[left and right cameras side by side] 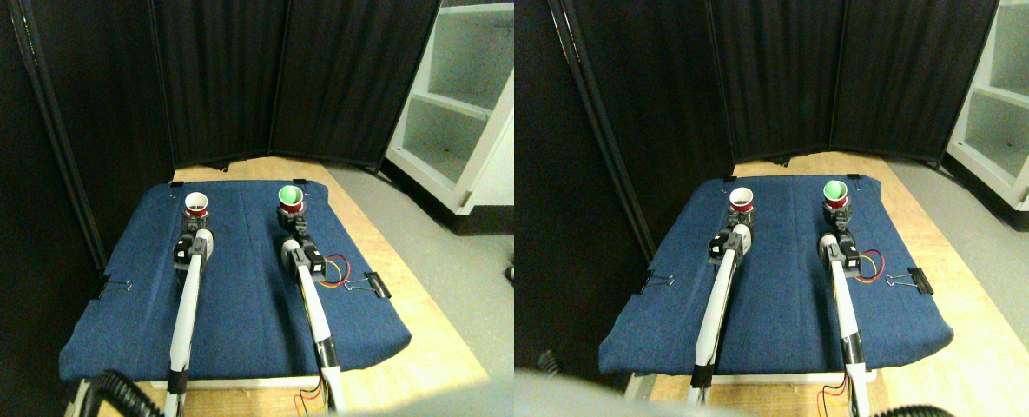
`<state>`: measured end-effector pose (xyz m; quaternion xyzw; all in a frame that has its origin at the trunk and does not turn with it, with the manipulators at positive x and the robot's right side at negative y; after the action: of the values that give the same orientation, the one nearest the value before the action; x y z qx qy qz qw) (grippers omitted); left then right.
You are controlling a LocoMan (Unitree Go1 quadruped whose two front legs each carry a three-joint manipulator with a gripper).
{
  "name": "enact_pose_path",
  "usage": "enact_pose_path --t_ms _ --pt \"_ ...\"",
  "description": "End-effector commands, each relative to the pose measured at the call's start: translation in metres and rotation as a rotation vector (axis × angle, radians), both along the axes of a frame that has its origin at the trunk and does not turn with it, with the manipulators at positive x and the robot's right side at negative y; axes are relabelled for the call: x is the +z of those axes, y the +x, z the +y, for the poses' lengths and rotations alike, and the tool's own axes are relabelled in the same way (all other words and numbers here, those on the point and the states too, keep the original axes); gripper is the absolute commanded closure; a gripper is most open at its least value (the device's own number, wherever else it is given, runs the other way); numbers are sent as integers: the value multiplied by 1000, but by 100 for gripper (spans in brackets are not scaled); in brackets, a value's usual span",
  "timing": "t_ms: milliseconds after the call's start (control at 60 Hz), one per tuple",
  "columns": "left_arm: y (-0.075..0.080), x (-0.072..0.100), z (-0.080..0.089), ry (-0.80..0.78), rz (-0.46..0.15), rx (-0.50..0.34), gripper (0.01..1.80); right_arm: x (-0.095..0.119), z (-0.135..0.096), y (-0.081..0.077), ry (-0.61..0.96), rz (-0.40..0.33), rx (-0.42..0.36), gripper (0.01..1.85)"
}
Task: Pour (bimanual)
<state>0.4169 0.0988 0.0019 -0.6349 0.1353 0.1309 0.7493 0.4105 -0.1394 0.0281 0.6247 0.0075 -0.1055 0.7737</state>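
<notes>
left gripper (195,222), right gripper (292,218) hide cup bases; jaw state unclear.

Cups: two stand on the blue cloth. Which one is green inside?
The cup at the right end effector is green inside. The cup at the left end effector is white inside. Both have red outsides.

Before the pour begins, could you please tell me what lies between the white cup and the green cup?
In the stereo pair view, only bare blue cloth lies between the white cup and the green cup; nothing stands in that stretch.
</notes>
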Motion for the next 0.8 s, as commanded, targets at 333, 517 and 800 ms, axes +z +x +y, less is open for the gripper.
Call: enact_pose_path --t_ms 333,517,800 --pt "11 27 -21 -11 -46 -51 148 35 20 6 -17 -68 62 153" --pt "12 31 -29 -9 -40 -71 148 47 28 7 -21 -71 69 153" --pt "12 39 -39 -26 -40 -98 148 60 35 10 -29 -101 127 153"
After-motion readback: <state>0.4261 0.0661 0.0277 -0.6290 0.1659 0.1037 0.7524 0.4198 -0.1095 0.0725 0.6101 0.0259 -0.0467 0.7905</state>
